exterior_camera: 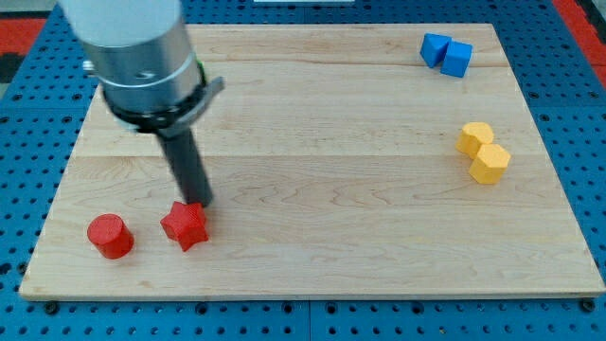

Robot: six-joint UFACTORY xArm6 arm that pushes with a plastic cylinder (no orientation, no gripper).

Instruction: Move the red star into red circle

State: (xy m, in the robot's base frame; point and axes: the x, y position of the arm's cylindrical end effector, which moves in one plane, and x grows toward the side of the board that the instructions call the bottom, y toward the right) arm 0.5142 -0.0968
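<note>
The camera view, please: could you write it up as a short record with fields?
board: wooden board on a blue pegboard
my tip: at the red star's upper right edge, touching or nearly so
red star: near the view's bottom left
red circle: left of the star, apart from it
blue block: top right
yellow block: right side

The arm point(133, 57) is cut off by the view's top edge.

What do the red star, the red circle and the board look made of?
Red star and red circle: probably plastic, matte, uniform colour. Board: pale wood, visible grain and plank seams, smooth finish. My tip sits at the star's upper right edge.
</note>
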